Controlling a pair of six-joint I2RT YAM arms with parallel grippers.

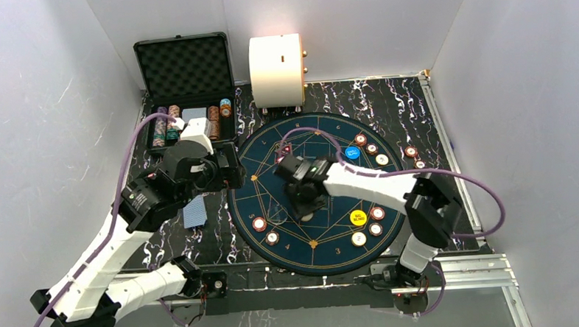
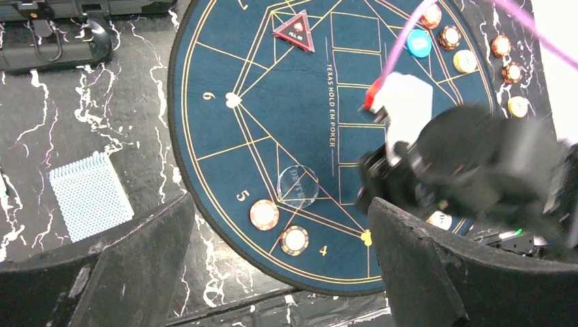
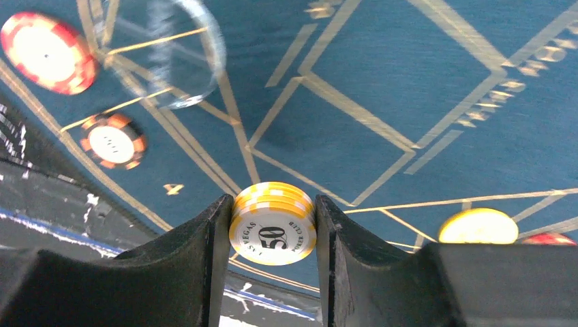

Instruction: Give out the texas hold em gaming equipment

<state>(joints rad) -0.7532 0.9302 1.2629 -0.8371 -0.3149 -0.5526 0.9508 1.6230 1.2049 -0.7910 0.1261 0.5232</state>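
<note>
Your right gripper (image 3: 274,204): fingers pinching cream-yellow round poker chips (image 3: 272,231) over round blue felt mat (image 3: 409,88); clear plastic disc (image 3: 170,54), red-and-white chip (image 3: 48,51) near its rim. Left gripper (image 2: 281,203): fingers wide, at mat's edge.

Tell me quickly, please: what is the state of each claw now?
Left claw: open, holding nothing.
Right claw: closed on yellow chips marked 50.

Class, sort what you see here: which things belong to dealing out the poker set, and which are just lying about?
Belongs: yellow chip stack in the right fingers, red-and-white chips, blue button, yellow button, red triangular marker, blue-backed cards, black case.
Lying about: cream cylinder.
</note>
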